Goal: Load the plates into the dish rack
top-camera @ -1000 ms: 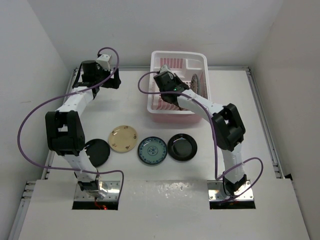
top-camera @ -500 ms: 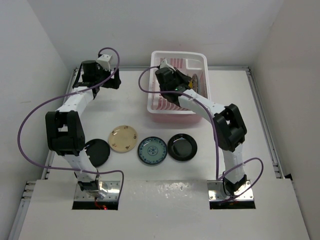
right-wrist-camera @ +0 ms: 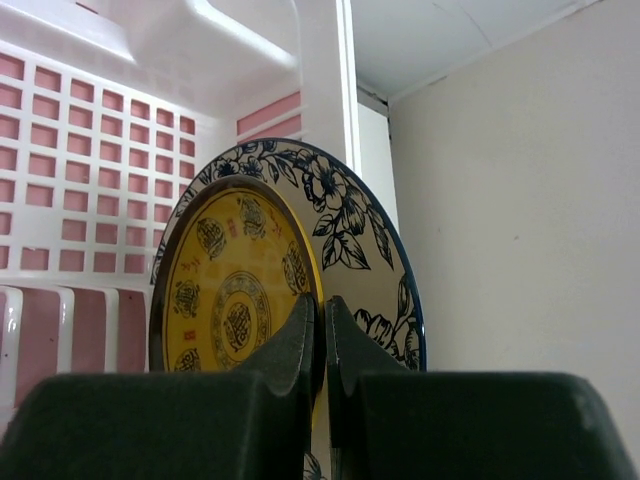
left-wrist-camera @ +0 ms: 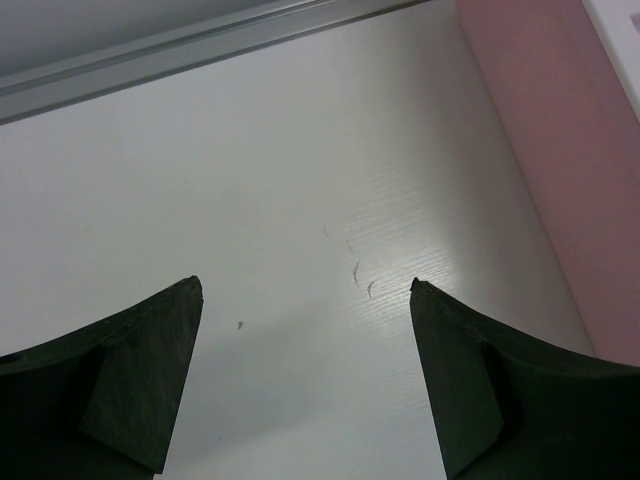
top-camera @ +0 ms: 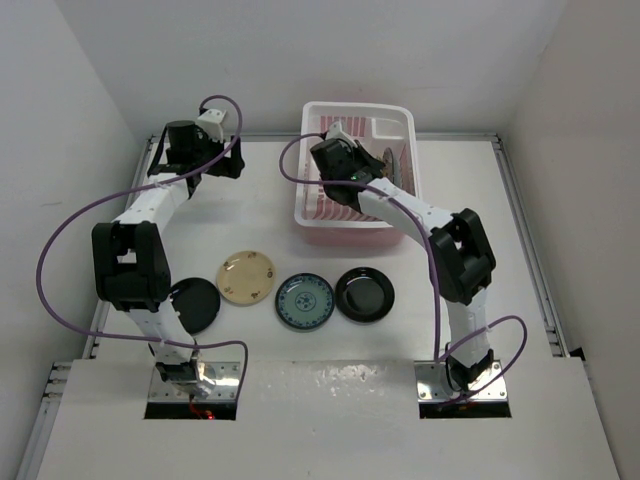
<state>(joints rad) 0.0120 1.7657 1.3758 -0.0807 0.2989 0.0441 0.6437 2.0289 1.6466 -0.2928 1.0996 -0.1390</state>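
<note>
Has the right gripper [right-wrist-camera: 322, 310] pressed shut on the rim of the yellow plate inside the dish rack [right-wrist-camera: 90, 150], just before the white flowered plate [right-wrist-camera: 365, 250] standing on edge there — and the left gripper [left-wrist-camera: 305, 284] spread wide over the table [left-wrist-camera: 250, 150], four plates [top-camera: 305, 300] lying flat in a row on it.

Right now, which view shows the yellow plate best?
Right wrist: the yellow plate stands upright in the rack, pattern clear, in front of a floral plate. In the top view the right arm covers that spot; I cannot pick it out. Left wrist shows only table and the rack's pink wall.
</note>
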